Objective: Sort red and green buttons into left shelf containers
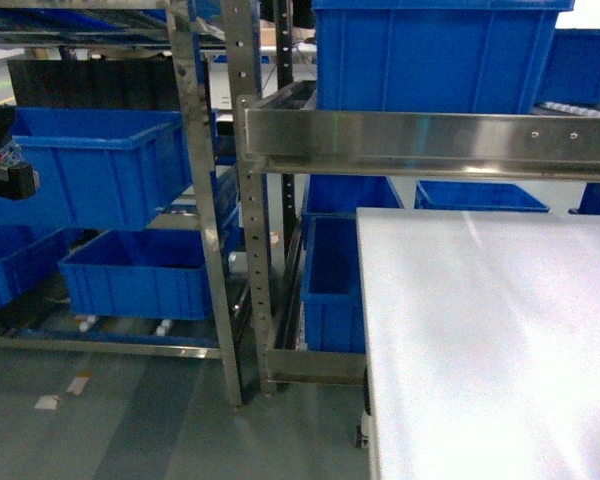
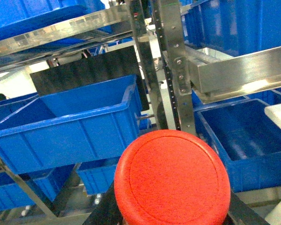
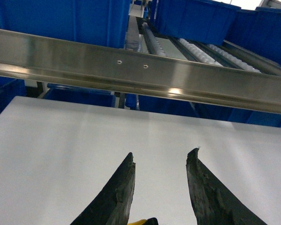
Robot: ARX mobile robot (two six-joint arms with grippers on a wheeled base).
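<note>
A red button (image 2: 172, 178) fills the bottom of the left wrist view, its round cap facing the camera. My left gripper (image 2: 173, 213) is shut on it, with black fingers (image 2: 107, 211) showing on both sides of the cap. In the head view that gripper (image 1: 2, 165) is at the far left edge, beside a blue container (image 1: 90, 175) on the left shelf. The same container (image 2: 70, 126) lies ahead of the button, tilted and empty. My right gripper (image 3: 161, 159) is closed over the white table (image 3: 61, 140) with a yellow thing between its fingers. No green button is in view.
A steel shelf upright (image 1: 208, 200) stands between the left shelf and a horizontal steel rail (image 1: 430, 140). More blue bins (image 1: 140, 275) sit on lower levels, and one (image 1: 430, 55) rests above the rail. The white table (image 1: 490, 340) takes up the right foreground.
</note>
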